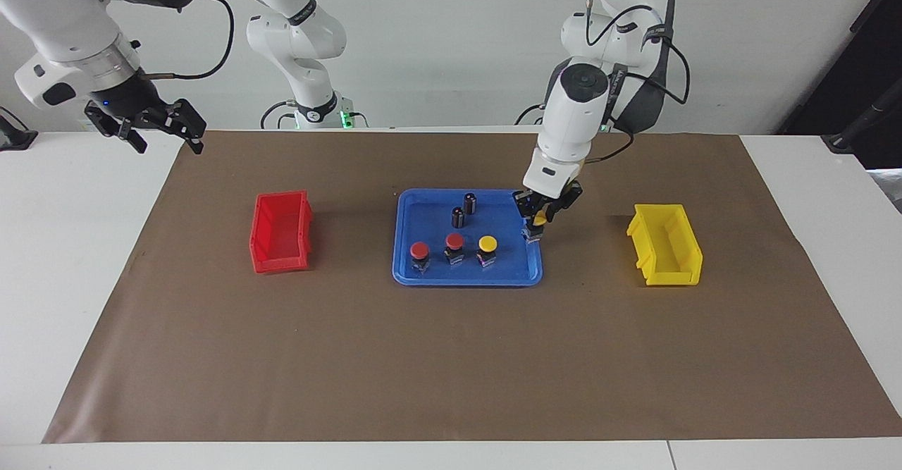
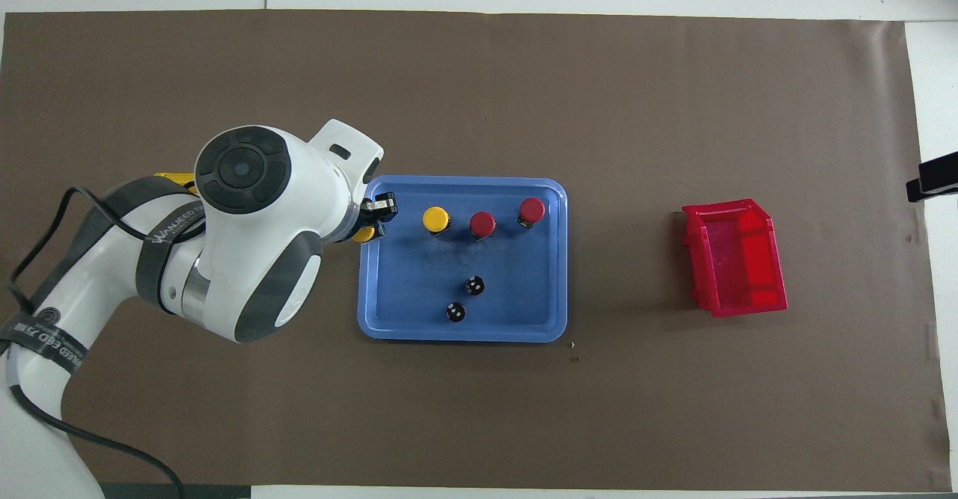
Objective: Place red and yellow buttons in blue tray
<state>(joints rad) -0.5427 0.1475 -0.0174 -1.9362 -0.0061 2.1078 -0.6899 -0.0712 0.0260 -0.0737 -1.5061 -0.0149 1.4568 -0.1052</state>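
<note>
Holding the last yellow button [image 1: 539, 219], the left gripper [image 1: 538, 222] hangs low over the blue tray [image 1: 409, 273], right at the tray's edge toward the left arm's end of the counter [image 1: 84, 258]. Its jaws are pinched tight on the button, up by the cap, with the black body hanging below. Even from the front I cannot say if the body touches the tray floor. Three more buttons already stand in a row in the tray: a yellow one [image 1: 487, 245], a red one [image 1: 454, 242] and another red one [image 1: 419, 251]. Two dark cylinders [image 1: 464, 211] stand in the tray too, nearer to the robots. To do this step well, the arm should go straight down until the button stands flat inside the rim, not on it. Then the jaws should let go slowly and lift straight up, so the button does not tip. It sits close to the rim, so a small nudge toward the row might be safer. The right gripper [image 1: 148, 126] waits up high with its jaws wide, out past the red bin [image 1: 280, 234]. The yellow bin [image 1: 666, 244] sits near the left arm's end.
</note>
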